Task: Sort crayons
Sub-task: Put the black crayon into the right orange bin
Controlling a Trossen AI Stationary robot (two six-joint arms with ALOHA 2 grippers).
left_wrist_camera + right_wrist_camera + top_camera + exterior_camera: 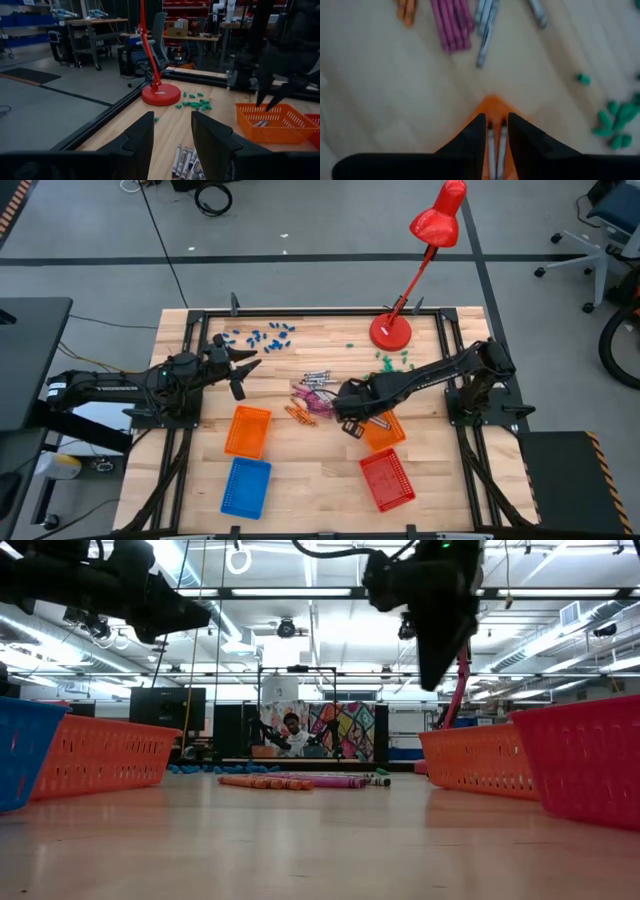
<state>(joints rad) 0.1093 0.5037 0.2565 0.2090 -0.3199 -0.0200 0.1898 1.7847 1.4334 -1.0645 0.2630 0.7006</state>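
Crayons lie loose on the wooden table's middle: grey ones (318, 377), pink ones (312, 402) and orange ones (297, 414). My right gripper (352, 425) hangs open and empty, fingers pointing down, over the far-left corner of the right orange basket (388, 432). Two grey crayons (495, 150) lie in that basket and show between the fingers. My left gripper (240, 370) is open and empty, held above the table to the left of the crayons, pointing at the grey ones (185, 160).
A second orange basket (247, 430) and a blue basket (246, 485) stand near left, a red basket (387, 478) near right. A red desk lamp (390, 330) stands at the far edge, with small green bits (393, 360) beside it and blue bits (262, 335) at far left.
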